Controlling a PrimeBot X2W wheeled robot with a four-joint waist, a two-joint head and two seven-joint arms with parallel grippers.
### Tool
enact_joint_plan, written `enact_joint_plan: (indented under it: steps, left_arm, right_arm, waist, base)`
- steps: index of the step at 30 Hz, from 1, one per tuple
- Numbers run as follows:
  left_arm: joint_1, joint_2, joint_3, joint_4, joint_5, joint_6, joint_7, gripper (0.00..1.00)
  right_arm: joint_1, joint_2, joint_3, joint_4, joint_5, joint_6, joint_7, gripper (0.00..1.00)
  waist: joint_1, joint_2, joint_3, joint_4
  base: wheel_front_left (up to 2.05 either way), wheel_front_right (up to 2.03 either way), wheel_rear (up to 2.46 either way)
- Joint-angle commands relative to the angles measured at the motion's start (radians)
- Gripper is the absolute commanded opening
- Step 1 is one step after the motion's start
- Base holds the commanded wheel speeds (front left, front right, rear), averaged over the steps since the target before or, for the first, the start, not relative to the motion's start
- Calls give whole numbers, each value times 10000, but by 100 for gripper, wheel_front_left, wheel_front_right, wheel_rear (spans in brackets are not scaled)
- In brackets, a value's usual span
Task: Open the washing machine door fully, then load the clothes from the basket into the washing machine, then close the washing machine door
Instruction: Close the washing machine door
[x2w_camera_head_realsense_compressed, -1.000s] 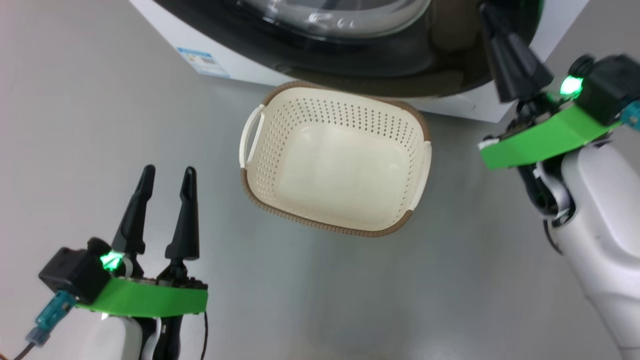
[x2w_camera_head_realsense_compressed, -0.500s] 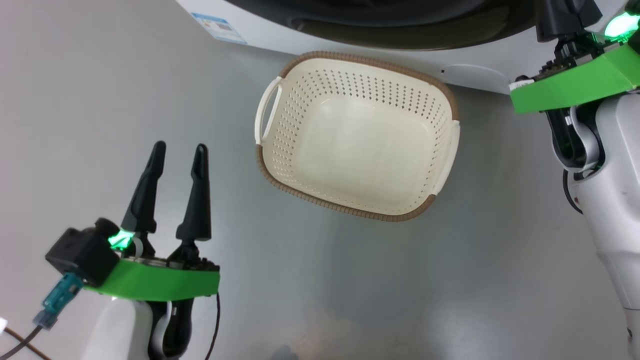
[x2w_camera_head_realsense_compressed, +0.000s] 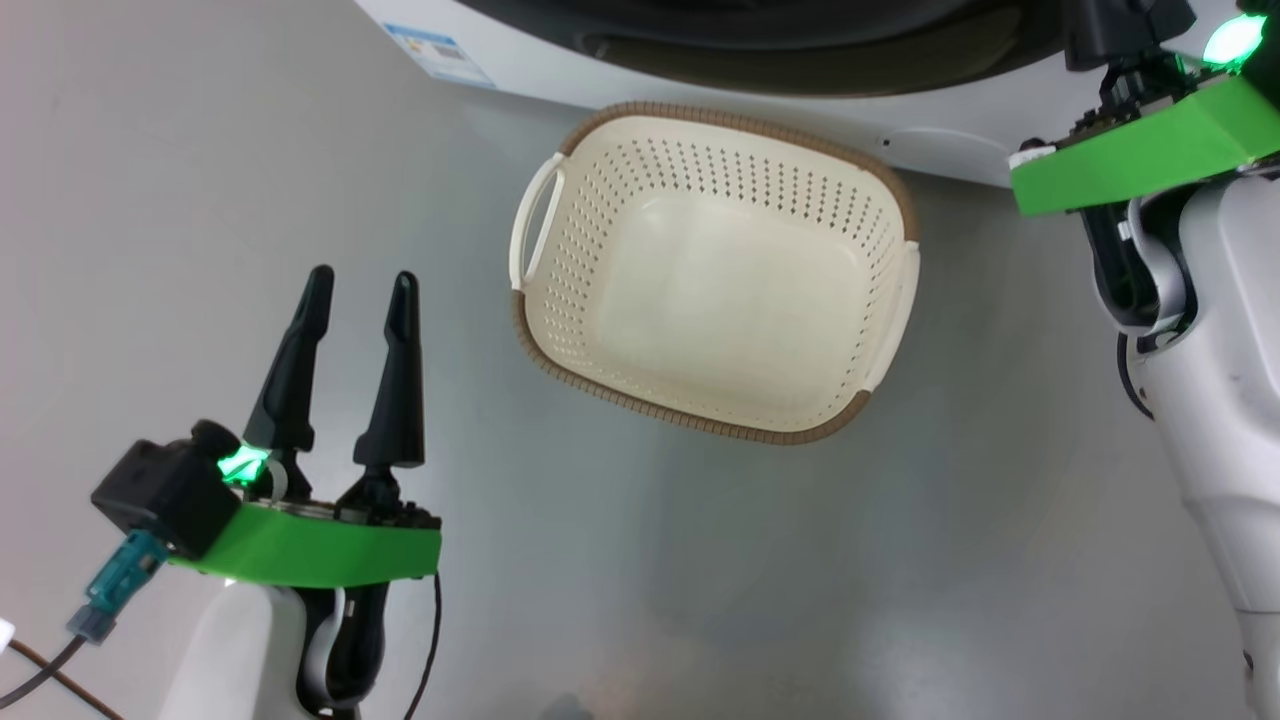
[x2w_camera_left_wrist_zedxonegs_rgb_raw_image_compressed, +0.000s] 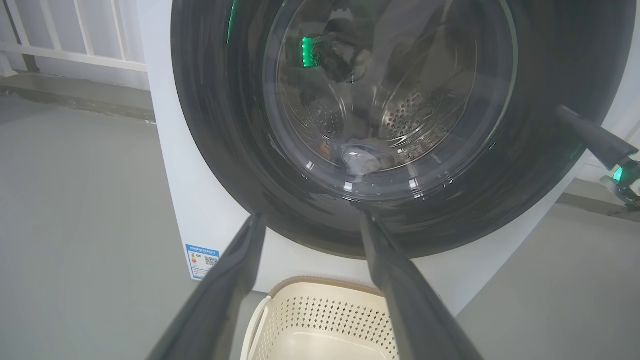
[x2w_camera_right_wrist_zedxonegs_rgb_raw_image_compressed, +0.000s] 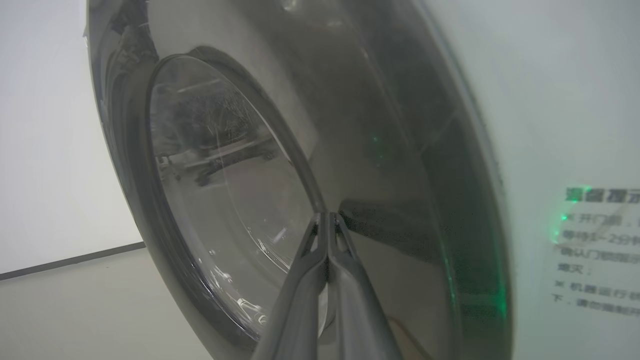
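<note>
The washing machine door (x2w_camera_left_wrist_zedxonegs_rgb_raw_image_compressed: 215, 125) sits shut on the washing machine (x2w_camera_left_wrist_zedxonegs_rgb_raw_image_compressed: 200, 210), clothes (x2w_camera_left_wrist_zedxonegs_rgb_raw_image_compressed: 360, 157) visible behind its glass. The basket (x2w_camera_head_realsense_compressed: 690, 420) stands just before the machine. The left gripper (x2w_camera_head_realsense_compressed: 362, 275) has fingers spread wide, holding nothing; the right gripper (x2w_camera_right_wrist_zedxonegs_rgb_raw_image_compressed: 326, 220) has fingers pressed together at the door.

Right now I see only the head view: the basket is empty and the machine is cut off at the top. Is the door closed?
Observer: In the left wrist view the washing machine door looks shut, its black rim flush against the white washing machine.
Operator: What is inside?
Observer: Through the glass, the clothes lie at the bottom of the drum.
Operator: And at my upper right?
Observer: The right gripper is shut and holds nothing. Its tips are at the door's black rim, beside the glass. I cannot tell whether they touch it.
</note>
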Motion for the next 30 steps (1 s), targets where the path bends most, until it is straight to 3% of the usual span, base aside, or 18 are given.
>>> enact_joint_plan:
  steps: [1,9,13,14,15,30]
  left_arm:
    - [38,374,389,-103,27,4,-63,100]
    - [482,662,616,204,38,4,-63,100]
    - [773,851,746,317,43,4,-63,100]
    - [844,900,777,346,44,4,-63,100]
    - [914,949,806,376,47,4,-63,100]
    - [1745,1475,1466,672,199,4,-63,100]
  right_arm:
    - [253,139,114,-239,54,-73,-21,0]
    - [1515,272,513,-371,146,-73,-21,1]
    - [2195,379,509,-492,182,-73,-21,58]
    - [2366,411,482,-522,177,-73,-21,90]
    - [2535,445,453,-547,174,-73,-21,100]
    - [4341,847,101,-638,188,-73,-21,100]
  waist:
    - [0,0,-195,-95]
    - [0,0,-1065,-495]
    - [0,0,-1595,-737]
    - [0,0,-1725,-800]
    - [0,0,-1853,-866]
    - [0,0,-3178,-2000]
  base:
    - [0,0,0]
    - [0,0,0]
    - [0,0,0]
    - [0,0,0]
    - [0,0,0]
    - [0,0,0]
